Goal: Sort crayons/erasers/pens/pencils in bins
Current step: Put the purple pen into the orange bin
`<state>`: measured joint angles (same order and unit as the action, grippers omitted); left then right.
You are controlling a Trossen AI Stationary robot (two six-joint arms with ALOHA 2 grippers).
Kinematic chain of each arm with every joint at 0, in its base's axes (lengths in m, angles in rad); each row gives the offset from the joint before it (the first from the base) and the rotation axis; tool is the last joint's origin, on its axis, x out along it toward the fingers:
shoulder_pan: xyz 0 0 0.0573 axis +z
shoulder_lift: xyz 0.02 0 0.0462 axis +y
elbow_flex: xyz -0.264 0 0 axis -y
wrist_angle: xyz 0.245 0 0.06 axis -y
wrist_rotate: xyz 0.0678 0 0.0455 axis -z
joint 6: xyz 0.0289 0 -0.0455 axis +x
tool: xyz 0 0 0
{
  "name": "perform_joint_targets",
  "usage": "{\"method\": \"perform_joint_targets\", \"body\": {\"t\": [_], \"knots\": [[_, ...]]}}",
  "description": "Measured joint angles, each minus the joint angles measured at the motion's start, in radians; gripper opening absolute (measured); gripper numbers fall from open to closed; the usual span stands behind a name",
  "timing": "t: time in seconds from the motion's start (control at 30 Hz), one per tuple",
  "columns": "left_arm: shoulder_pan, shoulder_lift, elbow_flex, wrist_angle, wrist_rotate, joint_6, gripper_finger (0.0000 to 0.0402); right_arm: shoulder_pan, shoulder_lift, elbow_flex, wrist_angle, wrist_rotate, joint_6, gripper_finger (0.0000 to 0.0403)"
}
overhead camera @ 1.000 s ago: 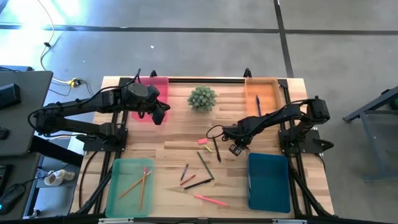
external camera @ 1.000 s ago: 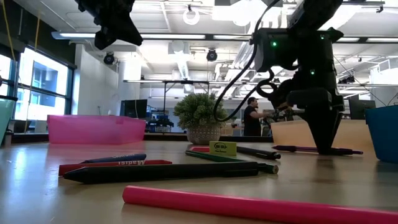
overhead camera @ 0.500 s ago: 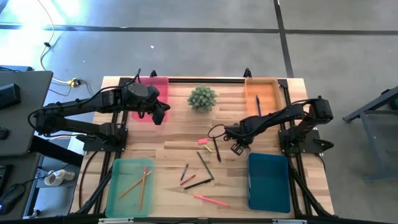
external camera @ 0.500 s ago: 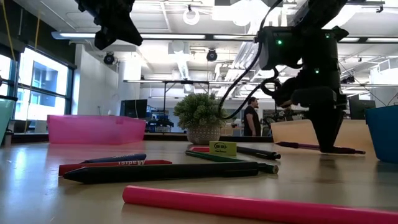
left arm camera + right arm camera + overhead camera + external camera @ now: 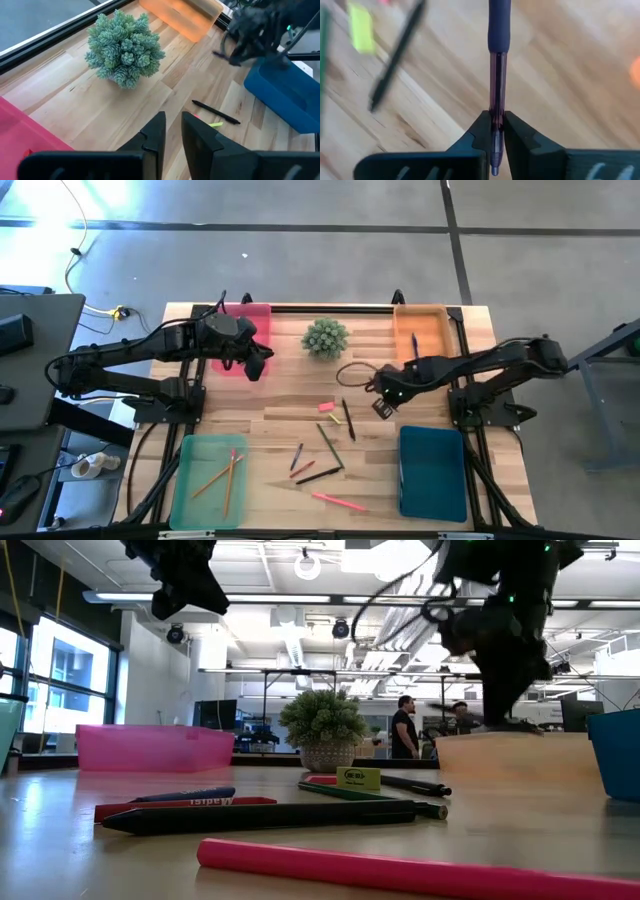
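My right gripper (image 5: pixel 492 131) is clamped on the purple pen (image 5: pixel 497 60), lifted off the table between the plant (image 5: pixel 325 337) and the orange bin (image 5: pixel 421 332), near the teal bin (image 5: pixel 432 472). A black pen (image 5: pixel 348 421) and yellow eraser (image 5: pixel 361 33) lie just beside it below. My left gripper (image 5: pixel 171 131), fingers slightly apart and empty, hangs by the pink bin (image 5: pixel 244 313). Crayons (image 5: pixel 185 802) and pencils (image 5: pixel 330 446) lie mid-table; the green bin (image 5: pixel 189 480) holds pencils.
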<state>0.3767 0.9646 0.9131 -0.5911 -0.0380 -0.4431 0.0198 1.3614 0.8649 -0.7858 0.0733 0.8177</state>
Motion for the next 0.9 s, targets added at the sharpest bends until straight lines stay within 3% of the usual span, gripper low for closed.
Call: {"method": "perform_joint_targets", "body": {"t": [0.43, 0.7, 0.9], "knots": [[0.000, 0.000, 0.000, -0.014, -0.037, 0.000, 0.0144, -0.152, -0.296, 0.002, -0.001, 0.274, 0.010, 0.0020], [0.000, 0.000, 0.000, -0.014, -0.037, 0.000, 0.0147, -0.284, -0.355, 0.003, -0.002, 0.517, -0.106, 0.0020], [0.000, 0.000, 0.000, -0.014, -0.037, 0.000, 0.0145, -0.414, -0.330, 0.003, -0.004, 0.531, -0.204, 0.0021]]}}
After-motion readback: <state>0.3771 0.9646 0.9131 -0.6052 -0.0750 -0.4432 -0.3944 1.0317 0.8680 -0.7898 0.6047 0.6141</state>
